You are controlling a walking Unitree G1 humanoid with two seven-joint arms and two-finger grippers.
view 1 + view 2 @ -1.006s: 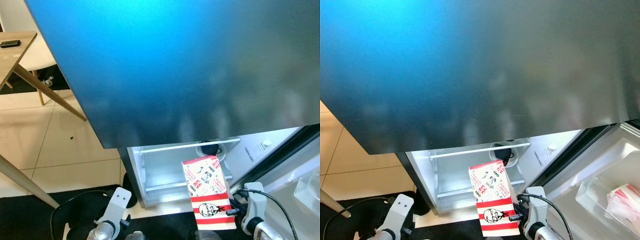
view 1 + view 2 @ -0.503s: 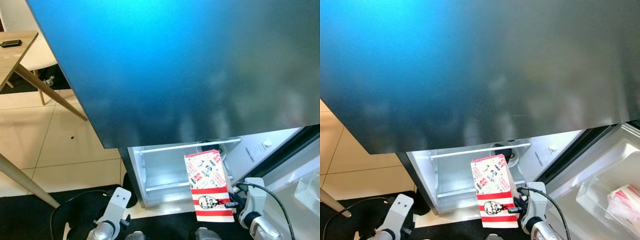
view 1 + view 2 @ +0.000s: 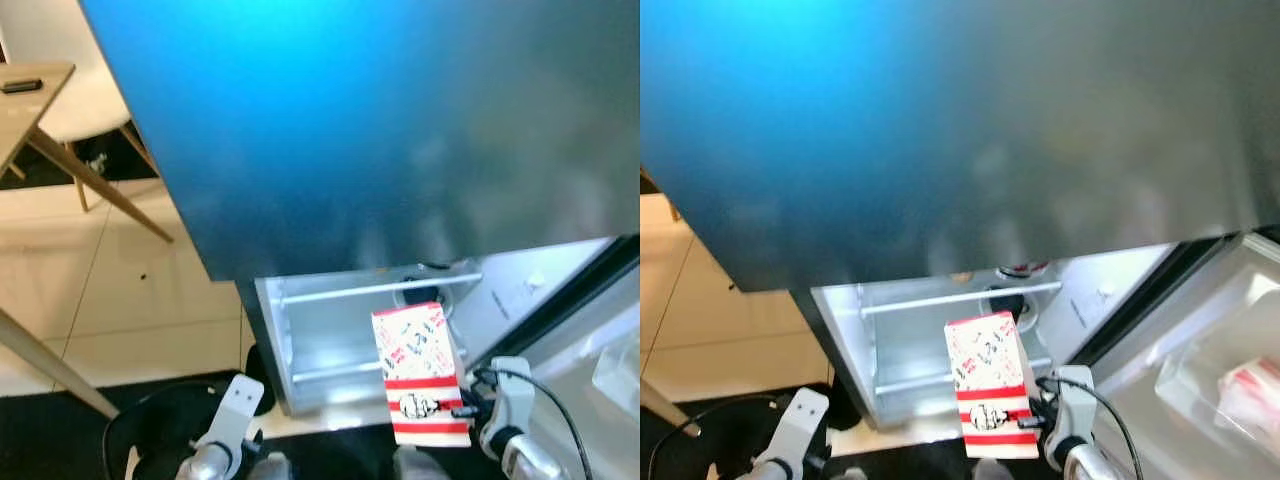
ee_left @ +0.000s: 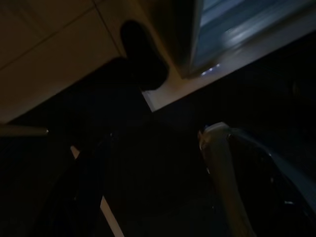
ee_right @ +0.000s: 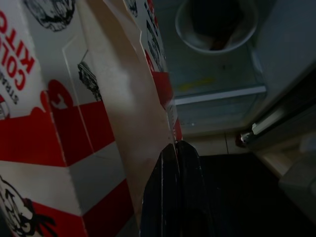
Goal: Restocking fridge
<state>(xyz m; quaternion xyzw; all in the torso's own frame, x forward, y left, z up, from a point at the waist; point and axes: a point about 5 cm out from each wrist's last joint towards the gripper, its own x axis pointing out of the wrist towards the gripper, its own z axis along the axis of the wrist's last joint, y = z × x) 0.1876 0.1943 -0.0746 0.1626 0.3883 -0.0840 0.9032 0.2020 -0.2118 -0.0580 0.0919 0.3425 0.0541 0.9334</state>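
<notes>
The right gripper [image 3: 468, 410] is clenched on the lower right edge of a red-and-white striped carton [image 3: 420, 385], holding it upright before the open fridge compartment [image 3: 330, 335], over its front edge. On the shelf's back right corner stands a white bowl [image 5: 216, 24] with something dark inside. A clear door bin [image 3: 1210, 375] holds a red-and-white packet [image 3: 1252, 388]. The left gripper [image 3: 235, 440] hangs idle above the dark floor mat [image 3: 165, 430]; whether its 2 fingers are parted, I cannot tell.

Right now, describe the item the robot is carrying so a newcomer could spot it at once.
Below the large dark fridge door lies the lit open compartment. In front of it the right gripper holds a tall carton, the one thing with red and white stripes.
</notes>
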